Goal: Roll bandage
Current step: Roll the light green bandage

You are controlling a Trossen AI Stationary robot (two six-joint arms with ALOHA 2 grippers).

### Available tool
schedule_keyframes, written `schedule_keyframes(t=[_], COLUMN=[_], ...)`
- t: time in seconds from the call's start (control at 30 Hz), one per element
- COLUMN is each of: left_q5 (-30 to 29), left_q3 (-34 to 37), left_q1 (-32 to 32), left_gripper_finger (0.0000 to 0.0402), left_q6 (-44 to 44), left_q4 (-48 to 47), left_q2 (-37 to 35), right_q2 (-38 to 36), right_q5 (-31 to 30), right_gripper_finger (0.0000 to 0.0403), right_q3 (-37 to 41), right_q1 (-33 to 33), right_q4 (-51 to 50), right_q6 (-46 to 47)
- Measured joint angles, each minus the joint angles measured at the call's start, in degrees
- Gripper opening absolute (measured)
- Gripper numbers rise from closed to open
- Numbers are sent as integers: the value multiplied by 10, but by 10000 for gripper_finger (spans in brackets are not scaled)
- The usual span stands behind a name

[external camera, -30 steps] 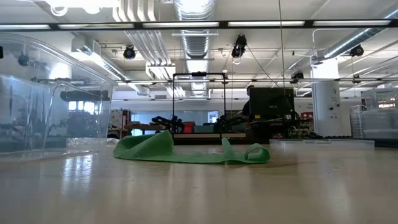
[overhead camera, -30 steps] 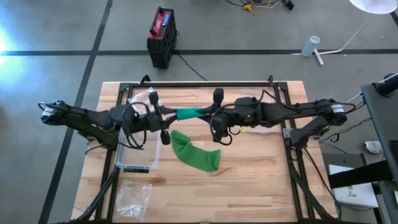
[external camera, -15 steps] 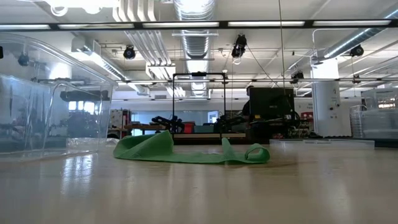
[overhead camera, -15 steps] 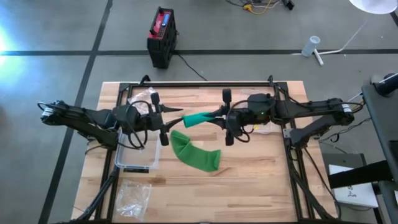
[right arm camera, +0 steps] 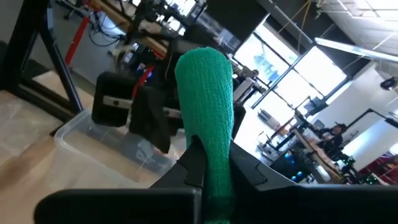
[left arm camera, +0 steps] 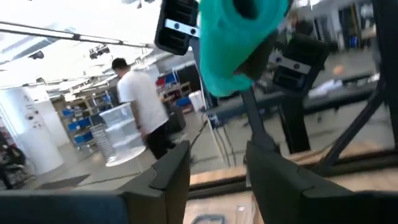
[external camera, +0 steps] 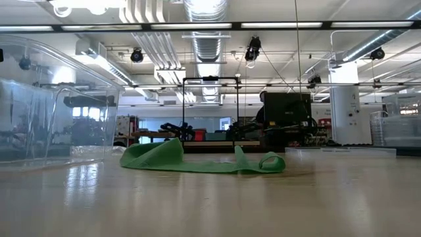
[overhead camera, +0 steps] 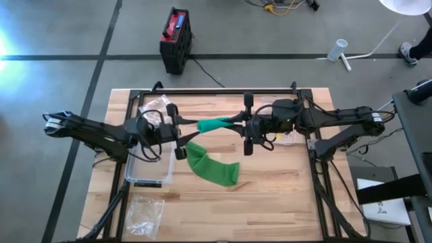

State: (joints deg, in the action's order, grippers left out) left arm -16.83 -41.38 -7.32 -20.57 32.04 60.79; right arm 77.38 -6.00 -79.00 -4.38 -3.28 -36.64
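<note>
My right end effector [overhead camera: 237, 121] is clamped shut on the green bandage [overhead camera: 214, 125], a soft knitted roll held above the middle of the wooden bench [overhead camera: 283, 196]. Its long axis runs left to right, free end pointing at my left end effector [overhead camera: 179, 128], whose fingers stand partly open just beside it. A separate crumpled green cloth lies on the bench below, nearer.

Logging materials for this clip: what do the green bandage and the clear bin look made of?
Bandage: soft knitted or crepe fabric, matte, with a visible fine weave, probably elastic. Bin: clear, glossy, rigid-looking plastic; the table shows through it.
</note>
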Motion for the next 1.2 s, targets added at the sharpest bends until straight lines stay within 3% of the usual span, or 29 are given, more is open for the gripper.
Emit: schedule_keyframes(t=[0.23,0.5,0.7,1.0,1.2], left_q5=[52,71,69,69,69], left_q3=[50,27,-6,-6,-9], left_q1=[21,29,42,46,47], left_gripper_finger=[189,243,256,218,119], left_q6=[29,24,20,19,25], left_q4=[174,206,210,239,228], left_q2=[16,57,81,85,85], right_q2=[7,33,45,45,45], right_q5=[0,-46,-47,-47,-48], right_gripper_finger=[19,22,22,22,23], right_q3=[0,0,-3,-3,-3], right_q1=[0,1,2,2,2], right_q4=[23,82,92,83,85], right_q6=[20,7,11,25,31])
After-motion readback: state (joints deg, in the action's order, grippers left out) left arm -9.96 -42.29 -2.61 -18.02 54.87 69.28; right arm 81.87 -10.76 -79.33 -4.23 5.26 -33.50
